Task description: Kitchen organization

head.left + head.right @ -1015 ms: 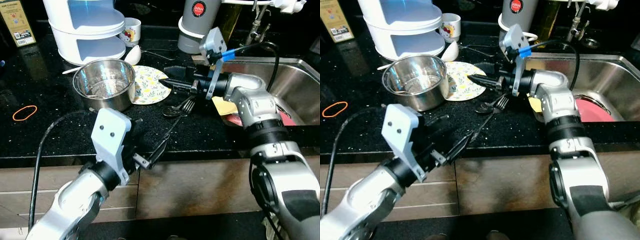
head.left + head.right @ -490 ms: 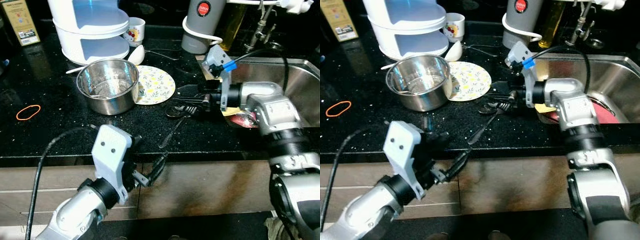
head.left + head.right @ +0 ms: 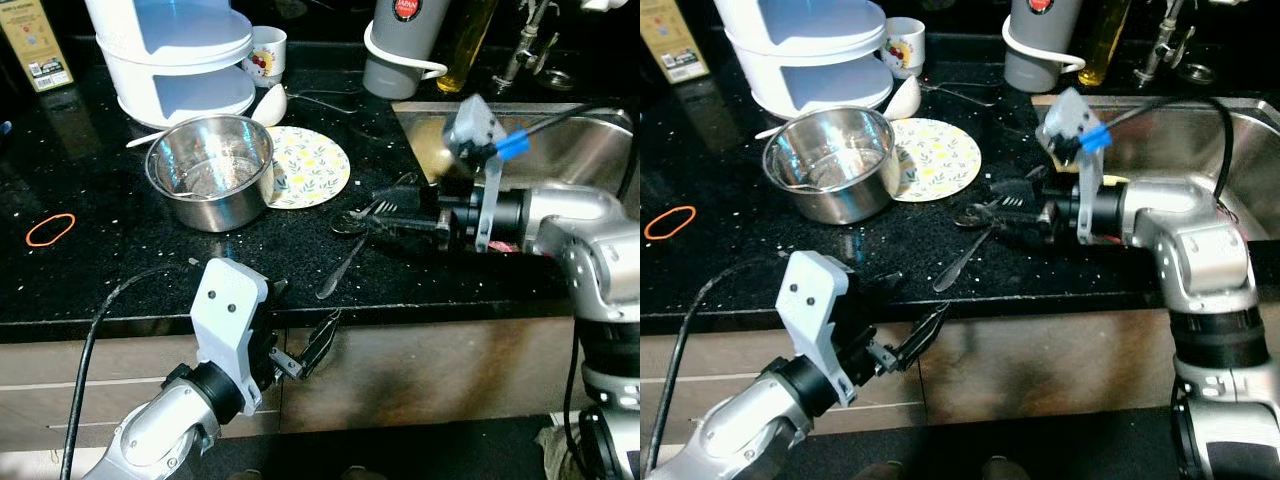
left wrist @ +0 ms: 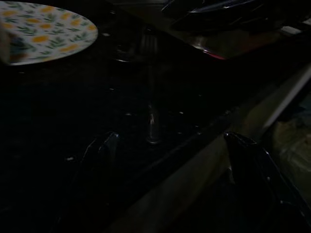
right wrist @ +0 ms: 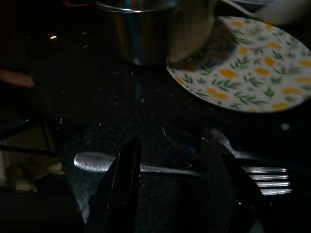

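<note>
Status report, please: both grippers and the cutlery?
Right gripper open, low over the fork and spoon. Left gripper open, idle below the counter edge. Nothing gripped.

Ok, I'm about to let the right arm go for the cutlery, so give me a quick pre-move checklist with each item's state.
1. Right gripper open over the fork: ok, handle runs crosswise under the fingers in the right wrist view.
2. Fork lies flat on the counter: ok.
3. Spoon apart from the fork: not ok, they overlap at the heads.
4. Plate and pot out of the gripper's way: ok.
5. Left gripper out of the way: ok, below the counter edge.
</note>
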### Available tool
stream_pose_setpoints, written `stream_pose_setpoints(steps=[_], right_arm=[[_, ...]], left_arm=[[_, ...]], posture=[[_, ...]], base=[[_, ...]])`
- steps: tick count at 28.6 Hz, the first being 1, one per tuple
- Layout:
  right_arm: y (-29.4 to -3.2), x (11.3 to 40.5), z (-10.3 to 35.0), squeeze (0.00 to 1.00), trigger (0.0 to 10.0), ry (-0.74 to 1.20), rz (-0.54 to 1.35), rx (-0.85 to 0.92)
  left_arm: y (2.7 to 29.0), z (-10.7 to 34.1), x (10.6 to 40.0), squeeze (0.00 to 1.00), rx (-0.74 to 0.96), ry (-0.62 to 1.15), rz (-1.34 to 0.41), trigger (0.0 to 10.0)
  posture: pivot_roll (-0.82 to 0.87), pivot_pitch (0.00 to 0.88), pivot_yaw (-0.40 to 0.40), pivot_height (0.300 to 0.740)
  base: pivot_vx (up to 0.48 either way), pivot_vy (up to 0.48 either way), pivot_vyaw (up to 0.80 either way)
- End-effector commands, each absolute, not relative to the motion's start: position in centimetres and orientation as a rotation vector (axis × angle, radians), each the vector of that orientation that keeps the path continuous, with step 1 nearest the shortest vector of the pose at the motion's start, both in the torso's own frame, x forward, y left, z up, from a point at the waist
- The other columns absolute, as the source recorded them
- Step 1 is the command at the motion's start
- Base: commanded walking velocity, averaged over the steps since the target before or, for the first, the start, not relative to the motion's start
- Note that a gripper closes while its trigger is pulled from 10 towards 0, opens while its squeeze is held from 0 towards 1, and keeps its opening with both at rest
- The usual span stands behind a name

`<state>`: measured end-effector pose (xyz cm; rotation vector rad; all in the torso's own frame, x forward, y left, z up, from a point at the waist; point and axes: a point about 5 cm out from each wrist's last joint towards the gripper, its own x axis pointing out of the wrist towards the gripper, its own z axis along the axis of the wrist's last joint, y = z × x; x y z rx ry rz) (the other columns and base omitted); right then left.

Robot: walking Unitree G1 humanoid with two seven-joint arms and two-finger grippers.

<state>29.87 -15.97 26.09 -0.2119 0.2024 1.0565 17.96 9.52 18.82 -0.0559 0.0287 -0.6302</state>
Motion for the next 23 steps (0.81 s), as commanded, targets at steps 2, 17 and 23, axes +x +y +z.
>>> stream_pose_setpoints(steps=[2, 17, 23], right_arm=[[-15.1, 29.2, 25.9, 0.00, 10.0, 0.225, 0.982, -0.177], [-13.3, 27.5, 24.6, 0.00, 10.0, 0.156, 0.644, -0.033], [-13.4, 26.4, 23.8, 0.00, 10.0, 0.133, 0.458, -0.005]], left_arm=[[9.5, 18.3, 17.9, 0.00, -0.040, 0.044, -0.638, 10.0], [9.6, 18.3, 18.3, 0.00, -0.037, 0.018, -0.613, 10.0], [9.8, 18.8, 18.7, 0.00, -0.034, -0.012, -0.595, 10.0]], posture=[[0.03, 0.083, -0.073, 0.732], [0.01, 0.078, -0.065, 0.732], [0.01, 0.075, -0.058, 0.732]], base=[[0.000, 0.000, 0.00], [0.000, 0.000, 0.00], [0.000, 0.000, 0.00]])
